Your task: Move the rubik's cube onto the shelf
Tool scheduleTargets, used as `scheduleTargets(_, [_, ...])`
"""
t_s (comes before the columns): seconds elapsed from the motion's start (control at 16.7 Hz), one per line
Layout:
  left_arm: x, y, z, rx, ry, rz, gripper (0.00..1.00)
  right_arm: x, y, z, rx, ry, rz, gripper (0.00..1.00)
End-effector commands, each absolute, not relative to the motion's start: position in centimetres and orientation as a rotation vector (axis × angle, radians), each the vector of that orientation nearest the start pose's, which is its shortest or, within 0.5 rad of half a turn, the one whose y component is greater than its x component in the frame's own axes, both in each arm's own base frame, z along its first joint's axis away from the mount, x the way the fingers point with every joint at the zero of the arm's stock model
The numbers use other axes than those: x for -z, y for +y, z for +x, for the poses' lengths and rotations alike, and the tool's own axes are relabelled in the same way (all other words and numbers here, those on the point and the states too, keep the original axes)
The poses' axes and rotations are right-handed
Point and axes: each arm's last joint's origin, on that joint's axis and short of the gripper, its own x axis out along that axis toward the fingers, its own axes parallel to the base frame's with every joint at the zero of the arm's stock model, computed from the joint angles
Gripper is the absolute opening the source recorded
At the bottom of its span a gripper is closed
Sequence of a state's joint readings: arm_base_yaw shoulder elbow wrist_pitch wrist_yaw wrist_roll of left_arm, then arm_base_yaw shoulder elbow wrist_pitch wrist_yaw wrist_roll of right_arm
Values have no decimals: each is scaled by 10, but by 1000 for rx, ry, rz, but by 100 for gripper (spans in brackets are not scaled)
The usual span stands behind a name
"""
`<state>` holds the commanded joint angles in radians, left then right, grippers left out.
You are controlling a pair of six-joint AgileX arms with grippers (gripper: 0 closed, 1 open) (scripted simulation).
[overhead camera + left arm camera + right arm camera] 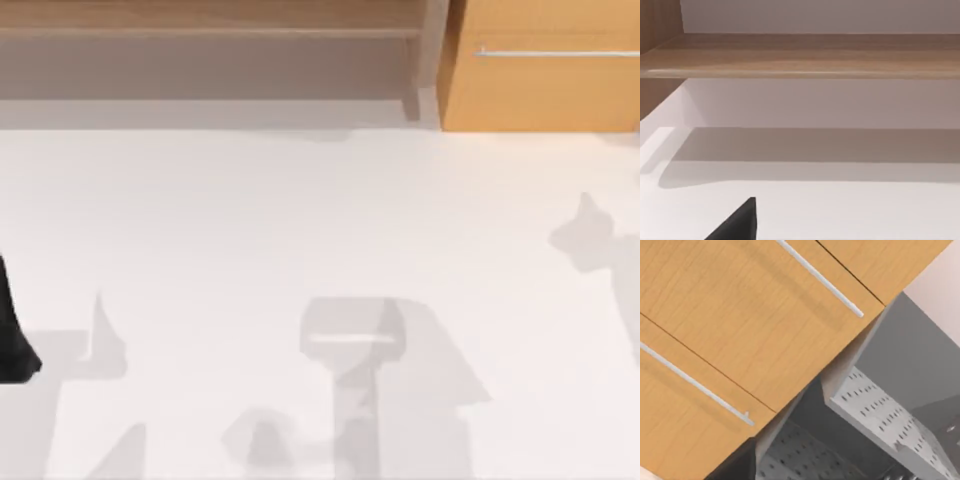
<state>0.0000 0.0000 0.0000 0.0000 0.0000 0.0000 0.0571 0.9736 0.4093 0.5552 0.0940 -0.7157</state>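
At the top view's left edge, a dark part of the left arm (14, 330) sits over the white bench (300, 220); its claw's state cannot be told. The shelf (200, 20) spans the upper left, beside the orange drawer cabinet (540, 90) upper right.

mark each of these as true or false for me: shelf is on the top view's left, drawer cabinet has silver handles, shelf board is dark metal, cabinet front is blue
1. The long light brown wooden shelf sits at the top view's left rear. True.
2. The orange-tan drawer cabinet has silver bar handles. True.
3. The shelf board is dark metal. False: it is light brown wood.
4. The cabinet front is blue. False: it is orange-tan wood grain.
5. The cabinet stands at the shelf's right. True.
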Motion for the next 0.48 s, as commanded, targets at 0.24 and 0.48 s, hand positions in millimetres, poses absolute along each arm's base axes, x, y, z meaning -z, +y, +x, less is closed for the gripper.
scheduleTargets(0.24, [-160, -1, 106, 0, 0, 0, 100, -224, 23, 286, 19, 24, -1007, 100])
scheduleTargets(0.48, [-160, -1, 106, 0, 0, 0, 100, -182, 41, 348, 10, 23, -1257, 100])
